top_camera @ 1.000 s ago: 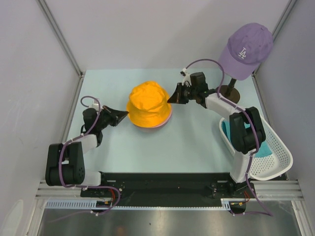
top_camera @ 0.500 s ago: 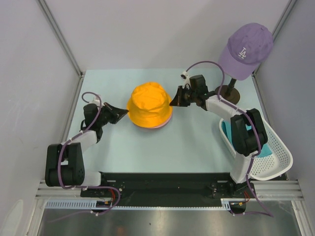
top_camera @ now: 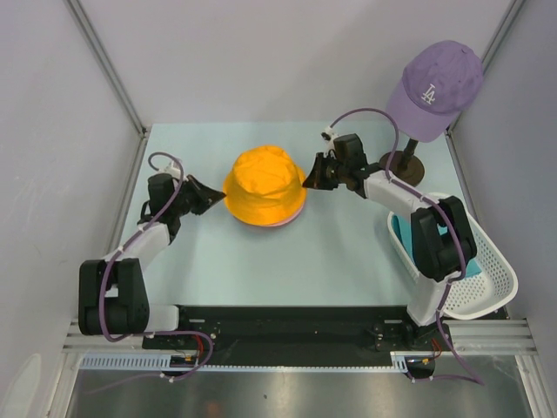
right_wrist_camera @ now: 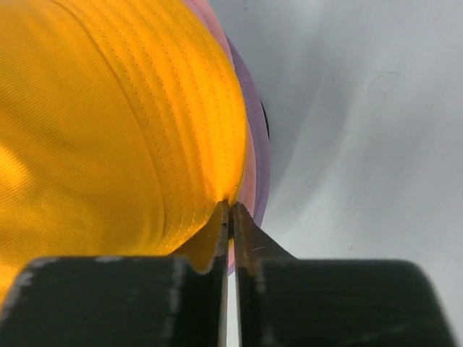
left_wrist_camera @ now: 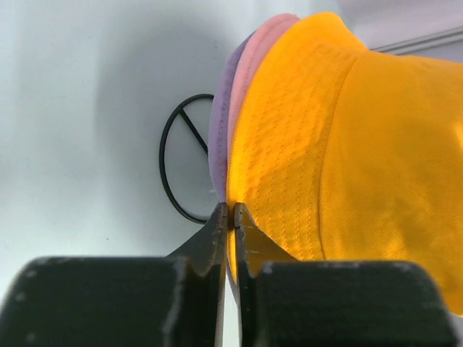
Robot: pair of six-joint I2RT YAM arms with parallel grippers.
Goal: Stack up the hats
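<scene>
Both arms stretched low, converging mid-frame. The left gripper (left_wrist_camera: 230,217) and right gripper (right_wrist_camera: 230,208) were clamped on opposite brim edges of the soft orange fabric bucket hat (top_camera: 264,185), centred over pink fabric hat (left_wrist_camera: 249,79) and lavender fabric hat (left_wrist_camera: 219,137); bare pale table (top_camera: 348,252) surrounded them.

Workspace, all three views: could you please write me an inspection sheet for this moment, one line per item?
Surface: pale green table; damage: nothing seen.
Job's things: orange hat on top of the pink hat and lavender hat; teal hat in the basket, partly hidden by the right arm.
Clutter: purple cap on a stand; black wire ring under the stack.
Grippers: left gripper and right gripper are each shut on the orange hat's brim, on opposite sides.
Cables: purple cables loop along both arms, apart from the hats.
Surroundings: white walls, metal posts.
</scene>
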